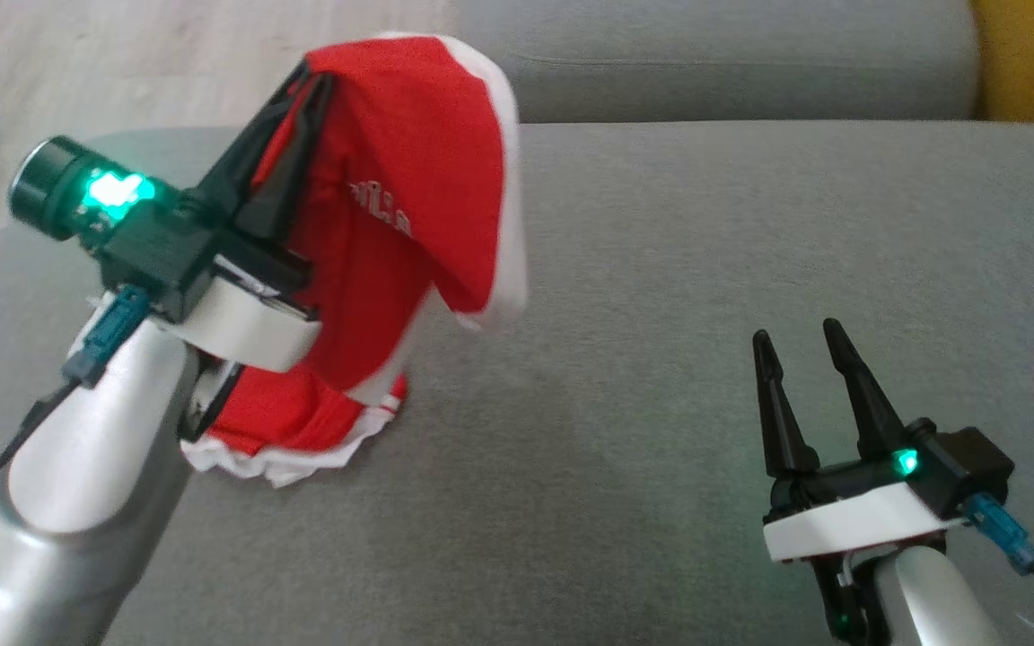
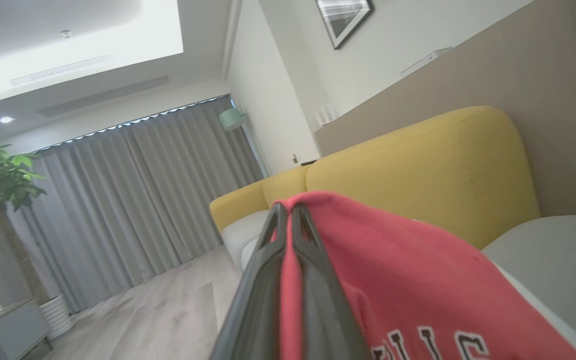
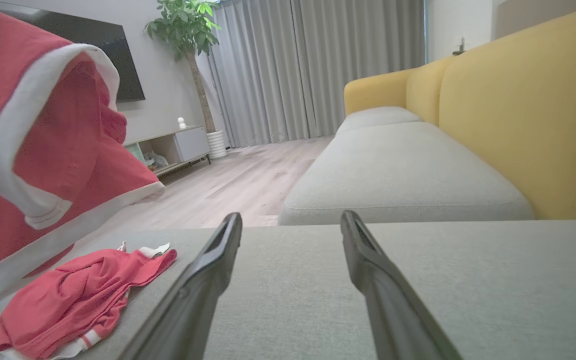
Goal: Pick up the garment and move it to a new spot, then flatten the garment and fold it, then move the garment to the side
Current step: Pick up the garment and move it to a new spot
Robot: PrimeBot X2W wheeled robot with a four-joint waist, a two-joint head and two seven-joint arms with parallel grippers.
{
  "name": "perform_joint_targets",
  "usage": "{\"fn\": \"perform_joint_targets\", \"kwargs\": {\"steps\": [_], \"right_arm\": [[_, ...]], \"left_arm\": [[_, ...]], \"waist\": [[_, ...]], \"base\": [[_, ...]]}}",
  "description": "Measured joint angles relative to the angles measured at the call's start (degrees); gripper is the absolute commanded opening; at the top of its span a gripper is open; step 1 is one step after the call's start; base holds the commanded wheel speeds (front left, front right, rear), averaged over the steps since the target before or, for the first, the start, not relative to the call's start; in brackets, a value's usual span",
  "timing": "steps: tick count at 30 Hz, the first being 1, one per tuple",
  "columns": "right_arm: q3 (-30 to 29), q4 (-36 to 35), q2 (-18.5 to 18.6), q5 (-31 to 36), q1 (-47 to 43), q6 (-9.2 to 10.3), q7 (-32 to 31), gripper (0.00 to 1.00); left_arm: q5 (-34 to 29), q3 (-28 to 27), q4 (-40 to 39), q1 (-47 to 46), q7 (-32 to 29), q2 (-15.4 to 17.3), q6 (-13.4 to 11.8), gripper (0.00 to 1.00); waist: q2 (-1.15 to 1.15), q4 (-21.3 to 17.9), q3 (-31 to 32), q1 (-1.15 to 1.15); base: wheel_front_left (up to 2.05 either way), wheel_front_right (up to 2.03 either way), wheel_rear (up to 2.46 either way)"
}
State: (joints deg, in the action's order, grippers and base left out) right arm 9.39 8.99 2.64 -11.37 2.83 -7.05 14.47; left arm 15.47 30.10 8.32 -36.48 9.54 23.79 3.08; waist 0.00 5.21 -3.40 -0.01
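Observation:
The garment [image 1: 391, 179] is red with white trim and white lettering. My left gripper [image 1: 315, 81] is shut on its upper edge and holds it raised over the left part of the grey sofa seat [image 1: 661, 359]. The left wrist view shows the red garment [image 2: 408, 265] pinched between my left gripper's [image 2: 285, 207] closed fingers. A separate red garment lies bunched on the cushion [image 3: 83, 290], below the hanging one [image 3: 43, 150]. At the lower right my right gripper [image 1: 795, 332] stands open just over the seat, holding nothing, its fingers [image 3: 218, 260] spread wide.
A second grey cushion [image 1: 732, 54] lies beyond a seam at the back. The yellow backrest [image 1: 1033, 63] rises at the far right. Wooden floor [image 1: 122, 63] lies past the seat's left edge. A TV cabinet [image 3: 178, 145] and a potted plant [image 3: 183, 25] stand across the room.

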Motion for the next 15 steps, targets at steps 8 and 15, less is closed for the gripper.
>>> {"fn": "perform_joint_targets", "kwargs": {"steps": [8, 15], "right_arm": [[-0.6, -1.5, 0.0, -0.9, 1.0, 0.0, 0.0, 1.0], [0.2, -4.2, 0.0, -2.4, 3.6, 0.0, 0.2, 1.0]], "left_arm": [[0.1, 3.7, -4.2, -0.1, -3.7, -1.5, 0.9, 0.0], [-0.2, 6.4, 1.0, -2.4, -4.4, -3.7, 1.6, 0.0]], "waist": [[0.0, -7.7, -1.6, 0.01], [0.0, -15.7, -4.6, 0.01]], "base": [[0.0, 0.0, 0.0], [0.0, 0.0, 0.0]]}}
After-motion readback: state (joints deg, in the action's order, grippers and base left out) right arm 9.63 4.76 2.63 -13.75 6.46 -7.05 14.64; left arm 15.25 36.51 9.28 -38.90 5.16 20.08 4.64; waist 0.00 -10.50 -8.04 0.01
